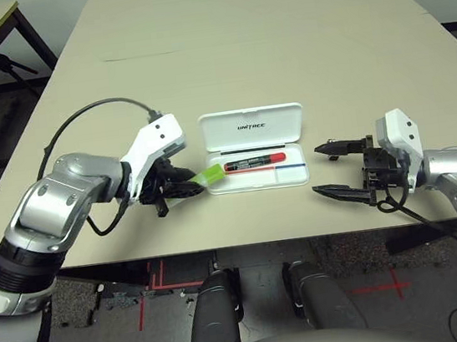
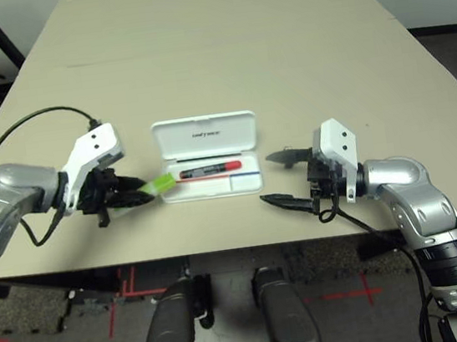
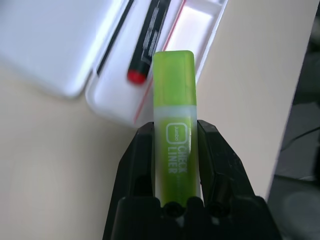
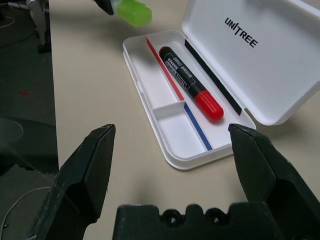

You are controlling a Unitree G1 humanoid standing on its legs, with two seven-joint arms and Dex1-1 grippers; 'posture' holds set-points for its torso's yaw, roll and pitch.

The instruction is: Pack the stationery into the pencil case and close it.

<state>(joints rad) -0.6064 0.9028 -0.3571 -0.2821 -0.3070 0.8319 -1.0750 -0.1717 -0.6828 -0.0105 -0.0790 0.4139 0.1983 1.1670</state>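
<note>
Starting at your left: the left gripper (image 1: 182, 187) is clamped on the lime-green highlighter (image 1: 210, 175), its two black fingers pressed against the flat sides of the barrel, with the green cap end sticking out past the fingertips toward the case. The highlighter is held off the table, just beside the near left corner of the pencil case (image 1: 258, 182), which lies to the robot's right of it. The held highlighter's long axis points at the case on a slant, while the case's long axis runs left to right across the table, so I judge that you will need to swing the barrel parallel to the tray before lowering it. Moving on, the case lies open at the table's middle, lid (image 1: 251, 127) folded back flat on the far side, tray on the near side. The red marker (image 1: 254, 162) already lies in the tray's far channel, parallel to the case's long axis, black body to the left and red end to the right. The near compartments look free. On your right, the right gripper (image 1: 342, 169) rests with fingers spread wide, holding nothing, right beside the case's right end. Both grippers are about equally near the case. Count: one highlighter, one marker, one case, two grippers. I cannot make out any small black-and-silver piece.
</note>
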